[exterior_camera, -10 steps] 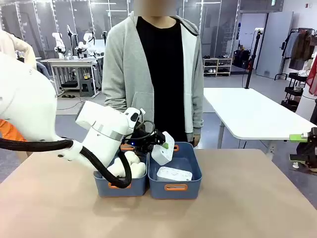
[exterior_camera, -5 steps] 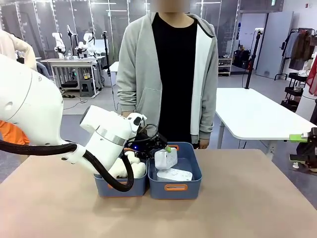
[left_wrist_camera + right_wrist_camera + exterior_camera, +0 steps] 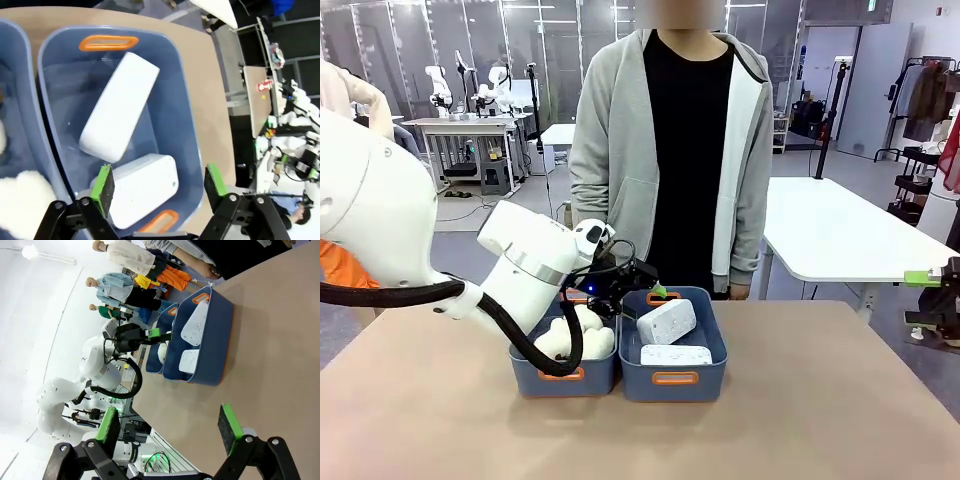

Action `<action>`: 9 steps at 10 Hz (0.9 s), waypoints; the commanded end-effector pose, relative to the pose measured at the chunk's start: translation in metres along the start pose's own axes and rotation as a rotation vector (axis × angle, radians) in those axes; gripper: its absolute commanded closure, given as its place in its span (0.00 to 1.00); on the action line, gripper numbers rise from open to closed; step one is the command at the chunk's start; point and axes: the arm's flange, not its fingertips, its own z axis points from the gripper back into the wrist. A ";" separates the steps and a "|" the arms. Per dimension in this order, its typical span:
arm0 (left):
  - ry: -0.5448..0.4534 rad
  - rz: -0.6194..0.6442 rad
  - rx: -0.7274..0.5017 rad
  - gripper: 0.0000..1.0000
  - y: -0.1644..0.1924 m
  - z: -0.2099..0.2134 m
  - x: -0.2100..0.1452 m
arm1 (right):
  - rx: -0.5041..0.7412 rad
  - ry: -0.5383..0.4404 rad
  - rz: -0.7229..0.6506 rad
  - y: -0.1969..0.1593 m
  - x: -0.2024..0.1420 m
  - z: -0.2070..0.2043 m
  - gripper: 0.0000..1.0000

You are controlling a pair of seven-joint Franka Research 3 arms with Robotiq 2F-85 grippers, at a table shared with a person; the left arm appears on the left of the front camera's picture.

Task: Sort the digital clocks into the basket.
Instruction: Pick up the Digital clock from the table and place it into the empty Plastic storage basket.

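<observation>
Here, 2 digital clocks [image 3: 667, 322] lie in the basket [image 3: 710, 375]; left gripper [image 3: 157, 182] hangs open, released, right gripper [image 3: 170, 427] open too.

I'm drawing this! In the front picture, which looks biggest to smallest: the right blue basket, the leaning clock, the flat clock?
1. Right blue basket
2. Leaning clock and flat clock look alike; their different tilt leaves the order unsure.

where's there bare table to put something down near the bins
Bare tabletop runs wide to the right of the basket, and in front of both bins. The left side is crowded by the left arm, its open left gripper hanging over the basket. Inside, two digital clocks cover most of its floor.
</observation>
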 end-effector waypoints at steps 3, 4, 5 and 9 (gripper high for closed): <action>0.022 0.066 -0.100 0.09 -0.029 0.048 -0.006 | -0.001 0.014 0.016 -0.001 0.000 0.002 0.00; 0.031 0.122 -0.145 0.09 -0.039 0.066 -0.010 | -0.001 0.014 0.016 -0.001 0.000 0.002 0.00; 0.032 0.142 -0.172 0.09 -0.045 0.084 -0.014 | -0.001 0.014 0.016 -0.001 0.000 0.002 0.00; 0.144 0.253 -0.415 0.09 -0.028 0.158 -0.033 | -0.001 0.014 0.016 -0.001 0.000 0.002 0.00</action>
